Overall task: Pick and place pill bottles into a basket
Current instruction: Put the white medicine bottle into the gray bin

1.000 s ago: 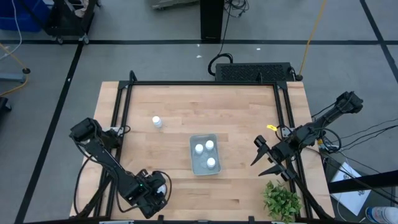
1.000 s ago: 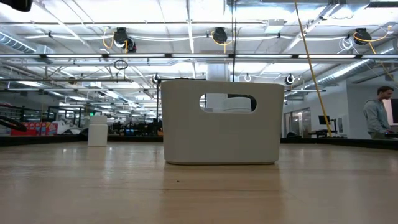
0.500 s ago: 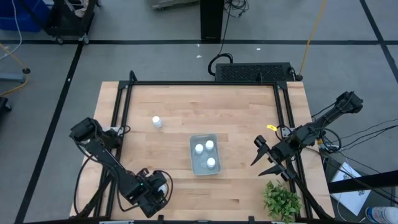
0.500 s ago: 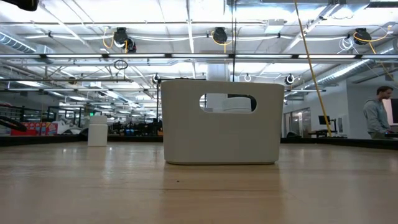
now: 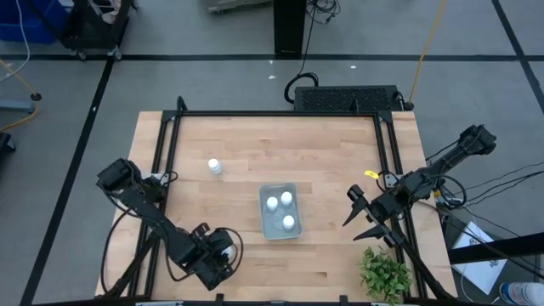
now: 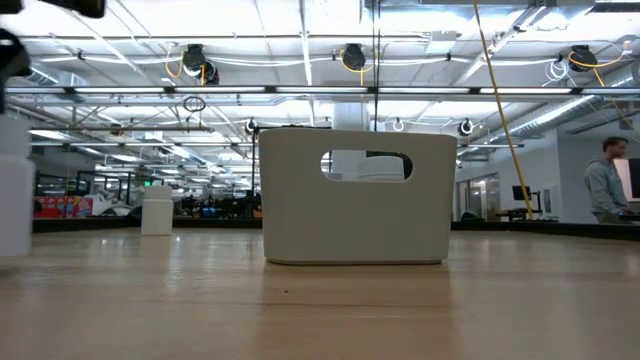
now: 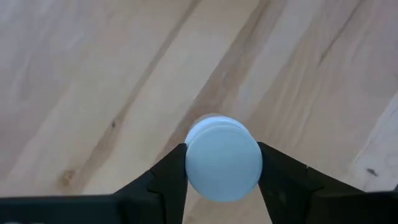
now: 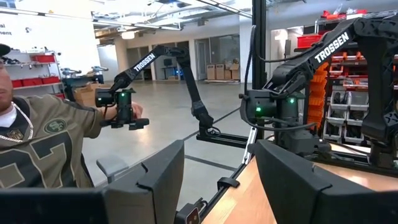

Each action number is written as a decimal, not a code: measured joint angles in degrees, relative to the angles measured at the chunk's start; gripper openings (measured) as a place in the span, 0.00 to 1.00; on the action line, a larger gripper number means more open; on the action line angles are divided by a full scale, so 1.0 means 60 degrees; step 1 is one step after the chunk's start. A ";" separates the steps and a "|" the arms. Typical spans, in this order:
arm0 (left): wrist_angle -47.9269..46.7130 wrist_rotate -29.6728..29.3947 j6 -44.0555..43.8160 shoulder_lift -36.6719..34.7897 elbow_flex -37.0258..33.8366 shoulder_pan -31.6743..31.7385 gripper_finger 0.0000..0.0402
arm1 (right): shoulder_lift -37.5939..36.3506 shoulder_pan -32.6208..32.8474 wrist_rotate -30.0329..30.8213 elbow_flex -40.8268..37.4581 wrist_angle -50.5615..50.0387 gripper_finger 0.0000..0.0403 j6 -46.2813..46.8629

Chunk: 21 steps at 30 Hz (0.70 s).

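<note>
From above, the basket (image 5: 279,211) sat mid-table holding three pill bottles (image 5: 272,203); a fourth bottle (image 5: 215,167) stood apart toward the far left. The left gripper (image 5: 218,253) was low at the near-left, the right gripper (image 5: 364,215) spread open at the right edge. At table level, the basket (image 6: 357,196) faced centre. The left wrist showed fingers (image 7: 166,177) clamped on a bottle (image 7: 223,158). The right wrist showed its fingers (image 8: 163,169) apart, a person (image 8: 37,137) beyond

Pale wooden table (image 5: 331,161); basket (image 5: 266,223) seemingly opaque plastic.
</note>
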 joint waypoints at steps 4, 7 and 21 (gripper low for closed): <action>0.0017 0.0006 0.0714 -0.0298 0.0004 0.0439 0.42 | -0.0004 -0.0001 0.0004 0.0000 -0.0004 0.48 -0.0003; 0.0068 -0.0052 0.1240 -0.0694 0.0007 0.0761 0.43 | -0.0004 -0.0001 0.0011 0.0000 -0.0022 0.48 -0.0003; 0.1381 0.0311 0.4046 -0.2323 0.0011 0.2893 0.45 | -0.0004 -0.0003 0.0030 -0.0004 -0.0115 0.48 -0.0029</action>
